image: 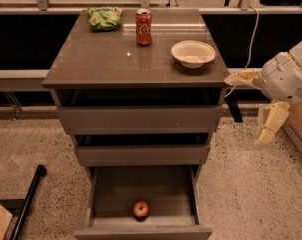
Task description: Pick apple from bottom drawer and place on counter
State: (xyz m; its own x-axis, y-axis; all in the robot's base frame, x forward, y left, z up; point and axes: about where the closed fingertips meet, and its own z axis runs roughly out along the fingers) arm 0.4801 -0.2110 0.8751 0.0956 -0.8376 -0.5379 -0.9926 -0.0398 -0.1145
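A small red apple (140,209) lies near the front of the open bottom drawer (103,196), a little left of its middle. The glossy grey-brown counter (106,59) tops the cabinet. My gripper (246,109) hangs in the air to the right of the cabinet, at the height of the counter edge and top drawer. It is open and empty, with one cream finger (241,77) pointing left at the counter's corner and the other finger (271,123) pointing down. It is far above and to the right of the apple.
On the counter stand a red soda can (143,27), a green chip bag (104,18) and a white bowl (193,53). The two upper drawers (141,118) are slightly ajar. A black pole (28,196) lies on the floor at left. A wooden box edge (300,129) is at right.
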